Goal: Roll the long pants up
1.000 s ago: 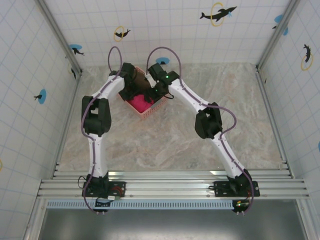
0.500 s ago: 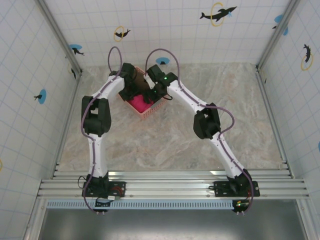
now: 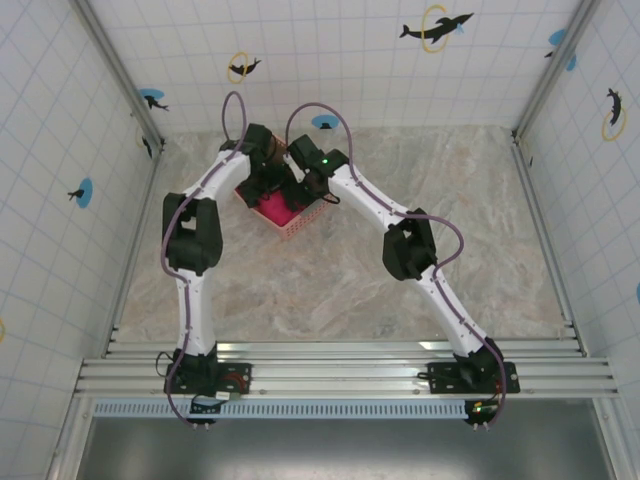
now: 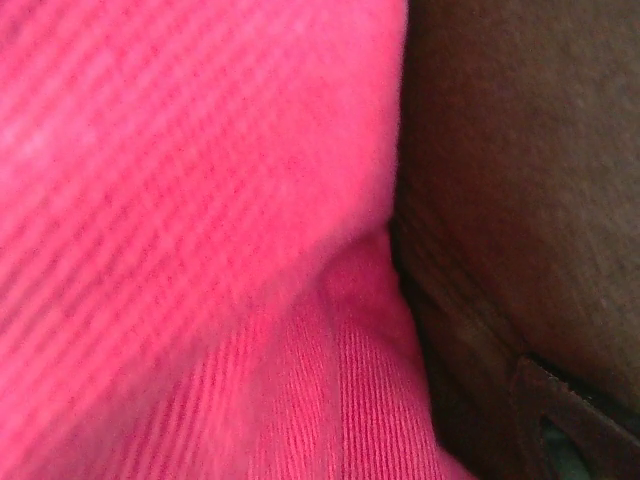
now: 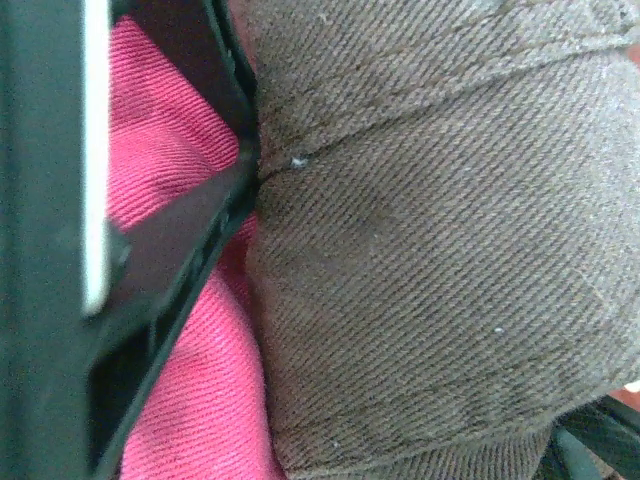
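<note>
Marbled tabletop (image 3: 480,200); basket (image 3: 305,223) with long pants (image 4: 150,150); right end effector (image 3: 298,185) agape, left end effector (image 3: 265,182) of unclear state.

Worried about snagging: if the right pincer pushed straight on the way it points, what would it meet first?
Probably the dark brown cloth, lying right ahead in its wrist view, with the long pants beside it; depth is unclear.
</note>
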Robot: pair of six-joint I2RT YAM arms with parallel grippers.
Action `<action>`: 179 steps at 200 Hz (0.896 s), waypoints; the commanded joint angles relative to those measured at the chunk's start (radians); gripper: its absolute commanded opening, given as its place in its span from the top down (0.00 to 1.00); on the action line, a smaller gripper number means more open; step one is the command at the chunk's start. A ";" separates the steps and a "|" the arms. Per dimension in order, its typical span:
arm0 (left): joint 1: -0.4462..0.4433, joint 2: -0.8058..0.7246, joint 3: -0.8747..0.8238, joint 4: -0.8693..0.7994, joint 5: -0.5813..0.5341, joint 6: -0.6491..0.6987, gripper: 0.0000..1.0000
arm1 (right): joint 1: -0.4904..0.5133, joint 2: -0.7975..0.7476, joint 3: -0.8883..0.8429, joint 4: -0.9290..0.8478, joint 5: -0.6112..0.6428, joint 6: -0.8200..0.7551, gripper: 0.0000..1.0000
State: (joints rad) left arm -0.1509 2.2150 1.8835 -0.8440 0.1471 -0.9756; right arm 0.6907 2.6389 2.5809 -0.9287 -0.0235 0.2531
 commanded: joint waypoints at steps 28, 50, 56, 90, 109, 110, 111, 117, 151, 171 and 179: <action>-0.006 -0.060 0.006 -0.201 0.165 0.044 0.03 | 0.010 0.101 -0.082 -0.138 0.069 -0.003 0.01; 0.027 -0.101 0.020 -0.205 0.179 0.046 0.03 | 0.010 0.084 -0.110 -0.138 0.075 -0.005 0.01; 0.037 -0.115 0.025 -0.211 0.180 0.048 0.03 | 0.012 0.080 -0.117 -0.138 0.079 -0.005 0.01; 0.111 -0.207 0.035 -0.206 0.203 0.069 0.03 | 0.010 0.045 -0.155 -0.125 0.100 -0.002 0.01; 0.165 -0.262 0.031 -0.188 0.225 0.076 0.05 | 0.007 0.026 -0.175 -0.115 0.111 0.003 0.01; 0.168 -0.265 0.031 -0.184 0.226 0.077 0.05 | 0.007 0.025 -0.175 -0.114 0.112 0.003 0.01; 0.172 -0.268 0.030 -0.182 0.227 0.077 0.06 | 0.007 0.025 -0.177 -0.113 0.112 0.003 0.01; 0.191 -0.284 0.027 -0.165 0.241 0.078 0.07 | 0.007 0.019 -0.185 -0.110 0.114 0.005 0.01; 0.303 -0.392 -0.051 0.033 0.338 0.046 0.38 | 0.006 -0.007 -0.218 -0.093 0.122 0.008 0.01; 0.337 -0.441 -0.073 0.098 0.348 0.066 0.56 | 0.004 -0.055 -0.268 -0.052 0.128 0.015 0.01; 0.343 -0.459 -0.077 0.098 0.342 0.105 0.67 | 0.002 -0.086 -0.289 -0.027 0.122 0.017 0.01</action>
State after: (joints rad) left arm 0.1867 1.7905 1.8420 -0.8215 0.4431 -0.9184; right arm 0.7101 2.5481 2.3981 -0.8040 0.0170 0.2466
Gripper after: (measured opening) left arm 0.433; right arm 0.993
